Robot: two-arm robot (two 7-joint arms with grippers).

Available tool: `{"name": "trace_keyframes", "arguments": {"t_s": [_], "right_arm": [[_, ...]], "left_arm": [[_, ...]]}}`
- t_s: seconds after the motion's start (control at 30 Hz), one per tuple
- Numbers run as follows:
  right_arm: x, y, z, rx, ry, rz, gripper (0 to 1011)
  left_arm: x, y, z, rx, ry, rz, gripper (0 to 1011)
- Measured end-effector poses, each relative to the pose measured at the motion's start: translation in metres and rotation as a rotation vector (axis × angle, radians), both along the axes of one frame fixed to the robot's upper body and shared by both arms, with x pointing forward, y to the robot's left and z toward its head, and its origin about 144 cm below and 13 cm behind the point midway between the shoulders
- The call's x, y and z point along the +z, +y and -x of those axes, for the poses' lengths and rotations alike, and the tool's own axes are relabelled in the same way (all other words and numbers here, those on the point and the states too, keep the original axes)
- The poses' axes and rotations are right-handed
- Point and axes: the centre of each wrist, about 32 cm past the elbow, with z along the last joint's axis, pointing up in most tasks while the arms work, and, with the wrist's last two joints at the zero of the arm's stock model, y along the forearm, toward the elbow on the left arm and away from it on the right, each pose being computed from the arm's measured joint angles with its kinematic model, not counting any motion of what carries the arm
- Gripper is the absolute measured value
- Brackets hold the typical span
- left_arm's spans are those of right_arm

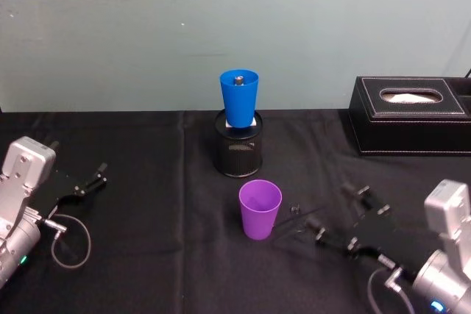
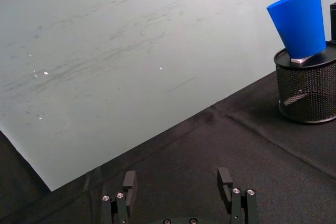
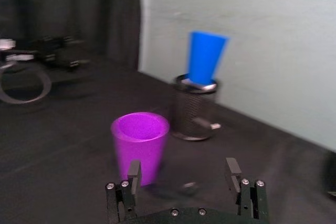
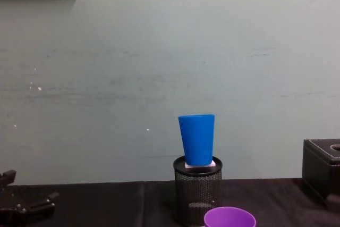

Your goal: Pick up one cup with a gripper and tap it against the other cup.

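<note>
The purple cup (image 1: pixel 260 209) stands upright on the black cloth near the table's middle. The blue cup (image 1: pixel 239 97) sits upright on top of a black wire-mesh pen holder (image 1: pixel 238 151) just behind it. My right gripper (image 1: pixel 335 215) moves low above the cloth to the right of the purple cup, open and empty. In the right wrist view the purple cup (image 3: pixel 140 142) stands just ahead of the open right gripper (image 3: pixel 182 174), nearer one finger, with the blue cup (image 3: pixel 206 57) farther back. My left gripper (image 1: pixel 92 178) rests open at the far left.
A black tissue box (image 1: pixel 412 114) stands at the back right. A grey-green wall (image 1: pixel 221 27) closes the table's far edge. A loose cable (image 1: pixel 70 240) loops beside the left arm. Small dark bits (image 1: pixel 296 209) lie on the cloth right of the purple cup.
</note>
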Motion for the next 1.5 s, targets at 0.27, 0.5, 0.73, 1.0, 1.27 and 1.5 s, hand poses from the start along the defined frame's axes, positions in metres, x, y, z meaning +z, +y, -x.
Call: {"name": "trace_keyframes", "arguments": {"t_s": [0.27, 0.5, 0.73, 1.0, 1.27, 1.5], "right_arm": [[-0.014, 0.02, -0.002, 0.111, 0.059, -0.018, 1003], [-0.015, 0.036, -0.016, 0.128, 0.072, -0.013, 1003], [-0.015, 0.048, -0.029, 0.126, 0.084, -0.016, 1003], [-0.016, 0.062, -0.044, 0.116, 0.096, -0.032, 1003], [-0.018, 0.071, -0.051, 0.107, 0.104, -0.042, 1002], [-0.02, 0.077, -0.056, 0.098, 0.11, -0.049, 1003]], "left_arm": [[0.0, 0.0, 0.0, 0.0, 0.0, 0.0, 1000], [0.0, 0.0, 0.0, 0.0, 0.0, 0.0, 1000], [0.0, 0.0, 0.0, 0.0, 0.0, 0.0, 1000], [0.0, 0.0, 0.0, 0.0, 0.0, 0.0, 1000], [0.0, 0.0, 0.0, 0.0, 0.0, 0.0, 1000], [0.0, 0.0, 0.0, 0.0, 0.0, 0.0, 1000]]}}
